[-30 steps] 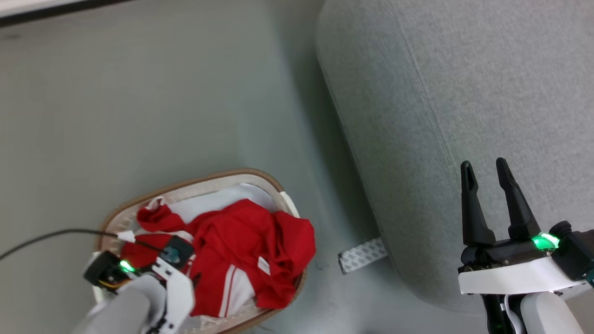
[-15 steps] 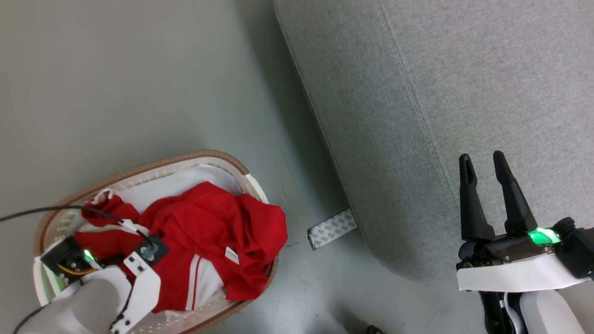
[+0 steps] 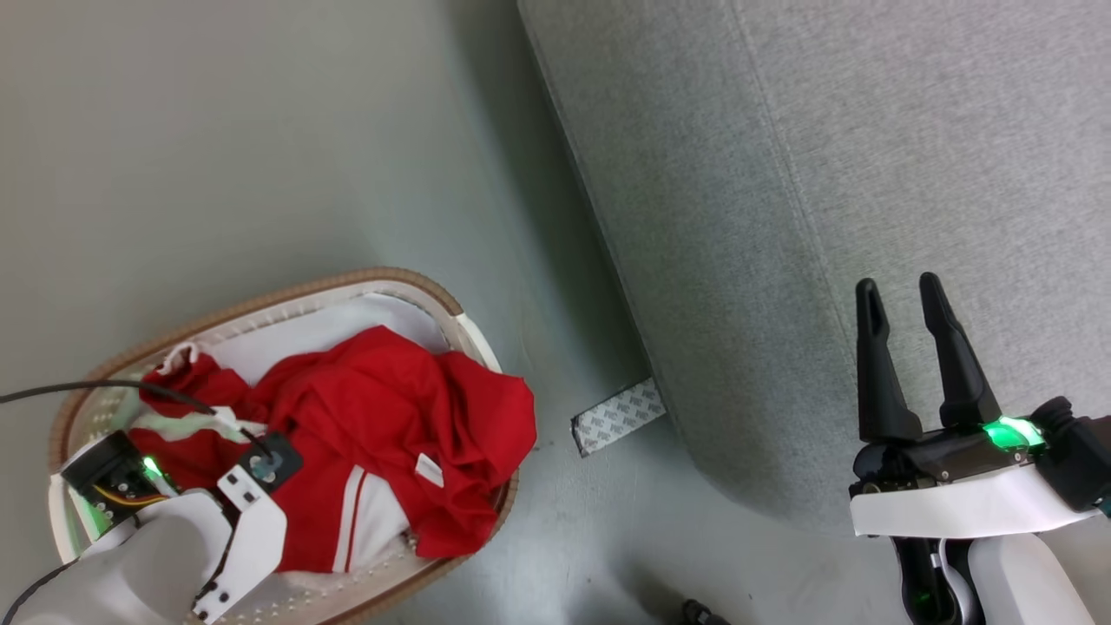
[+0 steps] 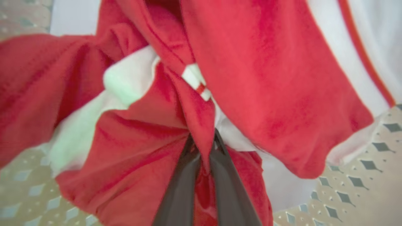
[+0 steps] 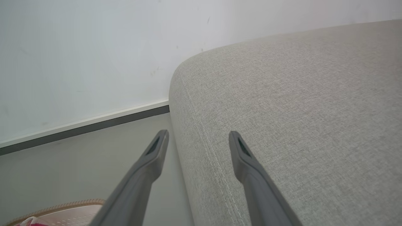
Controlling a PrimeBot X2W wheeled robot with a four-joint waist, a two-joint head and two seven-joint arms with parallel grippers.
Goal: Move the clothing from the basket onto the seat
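Early stage: clothing (image 3: pixel 382 408) lies heaped in the basket (image 3: pixel 260 299), one fold pinched by the left tool (image 4: pixel 203 147), with lift and carry to the seat (image 3: pixel 868 130) outstanding; right tool (image 3: pixel 899 285) spread, idle over the seat's edge.

Basket (image 3: pixel 286 293) — one; garment (image 3: pixel 382 408), one; white cloth (image 3: pixel 295 334), one. Sofa (image 3: pixel 868 156) — one; tape strip (image 3: pixel 618 417), one. Two grippers: left gripper (image 4: pixel 203 141), right gripper (image 3: pixel 899 291).

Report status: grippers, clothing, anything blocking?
Left gripper shut on the clothing, down in the basket. Right gripper open by the seat edge. Tape strip flat on the floor between; judged no obstacle.
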